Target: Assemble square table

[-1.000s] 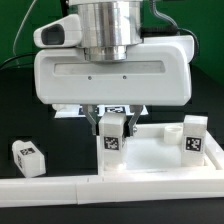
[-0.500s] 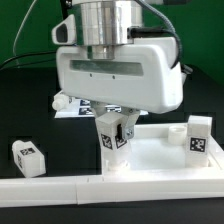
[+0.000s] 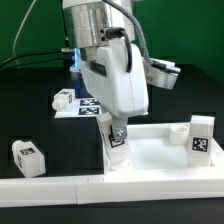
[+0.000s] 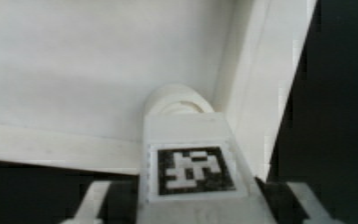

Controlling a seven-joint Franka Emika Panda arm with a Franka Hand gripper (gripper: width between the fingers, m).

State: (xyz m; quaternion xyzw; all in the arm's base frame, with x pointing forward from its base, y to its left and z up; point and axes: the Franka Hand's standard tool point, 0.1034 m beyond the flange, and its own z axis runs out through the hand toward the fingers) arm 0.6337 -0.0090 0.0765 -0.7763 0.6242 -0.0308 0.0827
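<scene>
The white square tabletop [image 3: 155, 152] lies with its rim up at the front of the exterior view. My gripper [image 3: 116, 133] is shut on a white tagged leg [image 3: 114, 146] that leans to the left at the tabletop's corner on the exterior view's left. In the wrist view the leg [image 4: 190, 140] points down onto the tabletop [image 4: 78, 70] beside its raised rim [image 4: 265, 60], with a finger close on each side of it. A second leg [image 3: 199, 137] stands upright at the corner on the exterior view's right.
A loose tagged leg [image 3: 28, 157] lies on the black table at the exterior view's left. Another leg [image 3: 63, 99] lies by the marker board [image 3: 88, 105] behind. The long white L-shaped rail [image 3: 60, 190] runs along the front.
My gripper has turned about its upright axis with the leg in it, from broadside to nearly edge-on. The leg stays at the same corner of the tabletop.
</scene>
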